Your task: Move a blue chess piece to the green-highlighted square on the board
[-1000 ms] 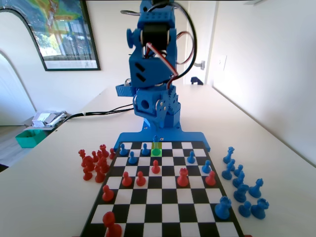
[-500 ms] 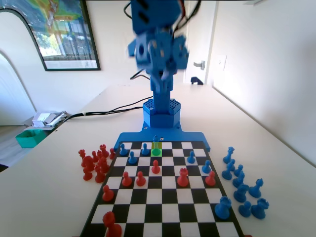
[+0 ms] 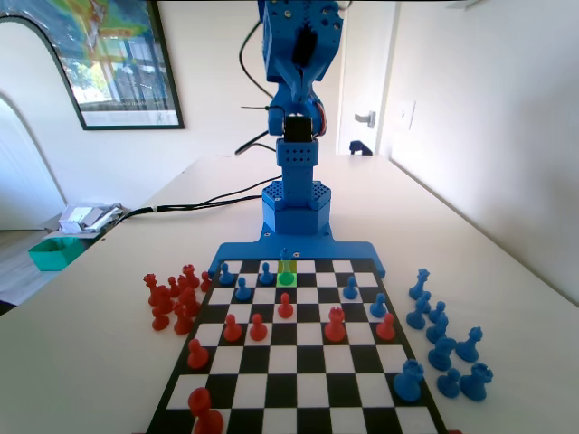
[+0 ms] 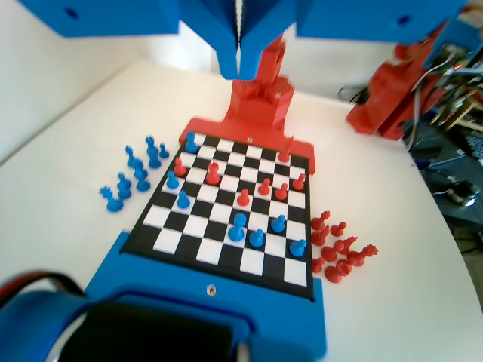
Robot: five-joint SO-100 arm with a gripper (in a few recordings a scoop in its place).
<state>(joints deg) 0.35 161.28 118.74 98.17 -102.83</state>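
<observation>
Tabletop (image 3: 99, 316) is white and runs the full depth of the fixed view. The blue arm (image 3: 297, 108) stands upright at top centre of that frame, folded high above its base.

Board (image 3: 298, 371) fills the lower centre of the fixed view, its blue rim joined to the arm's base. In the wrist view I see the board (image 4: 226, 260) from above at frame centre.

End effector (image 4: 239, 45) hangs from the top edge of the wrist view, high above the board, jaws pressed together with just a thin seam between them and nothing held.

Off-board: a cluster of red pieces (image 3: 174, 294) on the tabletop at left of the fixed view, a group of bigger blue pieces (image 3: 443, 339) at right.

On-board: red pieces (image 3: 285, 307) scattered across the middle rows in the fixed view, blue pawns (image 3: 242, 289) on the far rows near the arm.

Green-highlighted square (image 3: 289, 273) is in the second row from the far end, just right of centre column in the fixed view. The blue chess piece (image 3: 286, 268) stands upright on that square. In the wrist view I take it to be the taller blue one (image 4: 237, 227) in the lower-centre rows.
</observation>
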